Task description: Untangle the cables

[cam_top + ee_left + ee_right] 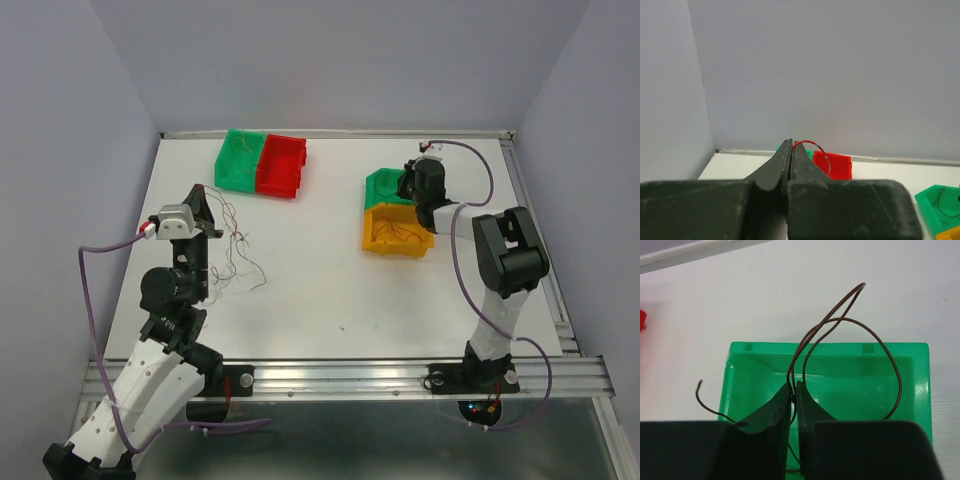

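Cables (238, 255): tangle at near left hung from left gripper (791, 145) shut on red strand (810, 141); brown strand (860, 287), pinched in barely parted right gripper (794, 387), hovered over far-right green bin (760, 347), apparently for sorting.

Right wrist: brown strand (842, 319) lower run lost behind the right gripper (793, 387), green bin (920, 390) near wall blocked too, red bin (642, 320) cropped at 9 o'clock. Left wrist: red strand (809, 141) root hidden behind the left gripper (792, 145), yellow bin (951, 234) cut at 4 o'clock. Top view: right gripper tips hidden under its wrist, loose strands (238, 238) too thin to sort by colour
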Available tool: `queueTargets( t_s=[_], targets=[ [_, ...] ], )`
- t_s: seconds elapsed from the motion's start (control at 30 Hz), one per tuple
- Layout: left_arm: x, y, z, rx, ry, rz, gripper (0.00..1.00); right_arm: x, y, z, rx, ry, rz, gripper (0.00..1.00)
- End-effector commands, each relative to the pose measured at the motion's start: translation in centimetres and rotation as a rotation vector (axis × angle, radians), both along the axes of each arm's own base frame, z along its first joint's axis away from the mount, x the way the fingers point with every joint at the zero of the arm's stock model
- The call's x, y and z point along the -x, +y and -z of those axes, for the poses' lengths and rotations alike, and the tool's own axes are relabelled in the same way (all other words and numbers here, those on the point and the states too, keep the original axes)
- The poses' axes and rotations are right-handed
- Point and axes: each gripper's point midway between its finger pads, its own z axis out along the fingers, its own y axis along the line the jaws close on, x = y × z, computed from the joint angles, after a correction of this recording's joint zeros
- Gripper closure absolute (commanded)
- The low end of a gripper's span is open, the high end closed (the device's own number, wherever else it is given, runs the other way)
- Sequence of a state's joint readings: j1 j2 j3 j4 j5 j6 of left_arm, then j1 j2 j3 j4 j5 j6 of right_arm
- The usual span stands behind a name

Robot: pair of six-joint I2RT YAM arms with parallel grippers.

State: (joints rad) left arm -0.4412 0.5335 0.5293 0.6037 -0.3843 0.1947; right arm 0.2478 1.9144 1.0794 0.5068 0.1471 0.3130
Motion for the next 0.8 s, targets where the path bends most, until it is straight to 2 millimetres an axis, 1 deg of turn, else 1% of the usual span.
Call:
queueTargets(
  t_s=[0.0,0.03,0.07,0.13,0.17,0.2,0.23,0.3,0.33,0.37,0.4,0.43,0.47,0.5,0.53,0.6,0.63,0.67,0.7,0.73,0.77],
  targets=[
    [0.4,0.0,-0.9,0.018,-0.041,0.014,0.97,-1.2,-0.9,-2.0,-0.009,-0.008,0.063,0.84],
    [0.3,0.0,-0.8,0.015,-0.037,0.013,0.97,-1.2,-0.9,-2.6,-0.013,-0.020,0.058,0.67],
    [0.3,-0.2,-0.8,0.013,-0.037,0.018,0.97,-1.1,-0.8,-3.0,-0.006,-0.026,0.052,0.61],
    [0.3,-0.2,-0.9,0.012,-0.039,0.022,0.97,-0.9,-1.1,-3.4,0.000,-0.023,0.062,0.59],
    [0.1,-0.3,-0.7,0.007,-0.034,0.022,0.97,-0.7,-1.3,-4.4,-0.002,-0.038,0.068,0.57],
    [0.1,-0.4,-0.8,0.006,-0.034,0.025,0.97,-0.4,-1.6,-4.5,0.006,-0.028,0.084,0.54],
    [0.0,-0.5,-0.7,0.004,-0.029,0.027,0.97,0.0,-1.8,-5.5,-0.004,-0.041,0.090,0.53],
    [-0.1,-0.7,-0.6,0.000,-0.025,0.038,0.96,0.4,-2.0,-6.2,-0.010,-0.041,0.101,0.50],
    [-0.4,-1.3,-0.3,-0.017,-0.010,0.060,0.96,1.0,-2.1,-6.1,-0.011,-0.028,0.102,0.43],
    [-0.5,-1.6,-0.3,-0.024,-0.009,0.075,0.96,1.3,-2.2,-6.4,-0.012,-0.030,0.101,0.41],
    [-0.6,-2.2,-0.3,-0.038,-0.001,0.099,0.96,1.9,-2.1,-7.8,-0.019,-0.054,0.086,0.40],
    [-1.0,-2.6,0.1,-0.044,0.014,0.112,0.96,2.6,-1.4,-7.5,-0.026,-0.045,0.038,0.32],
    [-1.1,-2.9,0.2,-0.051,0.024,0.124,0.96,3.1,-0.9,-7.7,-0.020,-0.048,-0.001,0.25],
    [-1.2,-3.3,0.3,-0.062,0.026,0.142,0.96,4.1,0.8,-9.0,-0.040,-0.068,-0.111,0.05],
    [-1.4,-3.5,0.4,-0.069,0.033,0.152,0.96,4.6,2.0,-9.5,-0.046,-0.080,-0.192,0.00],
    [-1.7,-4.0,0.7,-0.079,0.049,0.169,0.96,6.3,4.9,-9.9,-0.027,-0.109,-0.380,0.00],
    [-1.7,-4.5,0.8,-0.091,0.049,0.193,0.96,7.8,7.8,-10.6,-0.051,-0.149,-0.561,0.00],
    [-1.6,-4.7,0.8,-0.092,0.050,0.206,0.96,9.2,9.8,-10.6,-0.033,-0.181,-0.674,0.00],
    [-1.6,-4.9,0.8,-0.094,0.050,0.216,0.96,10.3,11.4,-10.7,-0.036,-0.209,-0.768,0.00],
    [-1.6,-5.2,0.7,-0.097,0.046,0.233,0.96,11.9,13.5,-11.1,-0.040,-0.259,-0.895,0.00],
    [-1.5,-5.5,0.3,-0.091,0.040,0.247,0.96,12.7,14.7,-11.0,0.000,-0.298,-0.956,0.01]
  ],
)
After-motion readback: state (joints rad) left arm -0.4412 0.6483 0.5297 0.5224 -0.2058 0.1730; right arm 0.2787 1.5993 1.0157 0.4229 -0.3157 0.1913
